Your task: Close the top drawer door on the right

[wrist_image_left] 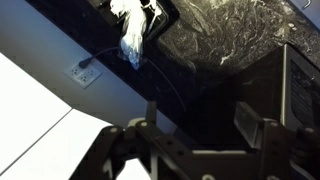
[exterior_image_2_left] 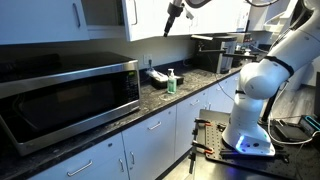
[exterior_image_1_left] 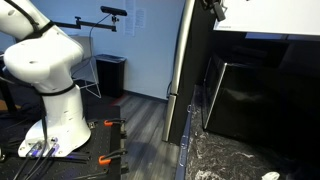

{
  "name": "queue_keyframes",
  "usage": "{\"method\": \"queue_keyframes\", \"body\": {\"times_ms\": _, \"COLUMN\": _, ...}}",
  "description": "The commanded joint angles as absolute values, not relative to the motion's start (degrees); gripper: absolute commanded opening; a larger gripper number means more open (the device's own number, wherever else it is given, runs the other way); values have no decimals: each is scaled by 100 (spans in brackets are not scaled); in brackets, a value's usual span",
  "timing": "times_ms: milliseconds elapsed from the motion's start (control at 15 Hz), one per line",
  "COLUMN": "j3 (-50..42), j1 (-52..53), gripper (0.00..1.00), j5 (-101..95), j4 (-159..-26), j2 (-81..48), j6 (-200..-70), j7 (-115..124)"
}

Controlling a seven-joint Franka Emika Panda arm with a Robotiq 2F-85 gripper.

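The top drawer door is a white upper-cabinet panel. In an exterior view it fills the top right (exterior_image_1_left: 270,17), above the dark appliance. In the wrist view it is the white surface at lower left (wrist_image_left: 40,130). In an exterior view white upper doors (exterior_image_2_left: 130,12) hang above the counter; I cannot tell how far this one stands open. My gripper (wrist_image_left: 200,115) is open and empty, with its fingers apart over the dark space below the cabinet. It is up at cabinet height in both exterior views (exterior_image_1_left: 215,9) (exterior_image_2_left: 171,18), next to the door's edge. The door's handle is visible.
A black microwave (exterior_image_2_left: 70,95) stands on the granite counter (exterior_image_2_left: 190,85) with a green soap bottle (exterior_image_2_left: 171,82). A tall black panel with a silver edge (exterior_image_1_left: 185,70) stands beside a glossy black appliance (exterior_image_1_left: 250,95). A wall outlet (wrist_image_left: 84,72) shows below the cabinet. The robot base (exterior_image_1_left: 50,75) stands on a black platform.
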State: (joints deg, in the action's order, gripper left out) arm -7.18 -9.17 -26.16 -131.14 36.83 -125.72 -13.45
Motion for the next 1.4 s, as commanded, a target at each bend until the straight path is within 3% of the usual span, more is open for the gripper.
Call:
{"method": "queue_keyframes", "body": {"times_ms": 0, "j3": -866, "j1": -694, "gripper": 49, "j5": -2574, "j4": -12823, "j2": 3321, "j6": -13018, "j7": -1817}}
{"method": "queue_keyframes", "body": {"times_ms": 133, "j3": -876, "j1": -556, "gripper": 34, "j5": -2470, "j4": -12738, "j2": 3179, "j6": -13198, "j7": -2043}}
{"method": "queue_keyframes", "body": {"times_ms": 200, "j3": -874, "j1": -430, "gripper": 64, "j5": -2360, "j4": -12724, "j2": 3152, "j6": -13237, "j7": -2199}}
{"method": "queue_keyframes", "body": {"times_ms": 267, "j3": -875, "j1": -313, "gripper": 72, "j5": -2265, "j4": -12719, "j2": 3134, "j6": -13273, "j7": -2359}}
{"method": "queue_keyframes", "body": {"times_ms": 667, "j3": -817, "j1": 191, "gripper": 100, "j5": -1909, "j4": -12854, "j2": 3399, "j6": -13473, "j7": -2937}}
{"method": "queue_keyframes", "body": {"times_ms": 1067, "j3": -914, "j1": 396, "gripper": 94, "j5": -1660, "j4": -12918, "j2": 3606, "j6": -13900, "j7": -2990}}
{"method": "queue_keyframes", "body": {"times_ms": 1333, "j3": -830, "j1": 293, "gripper": 98, "j5": -1615, "j4": -12843, "j2": 3537, "j6": -13864, "j7": -2837}}
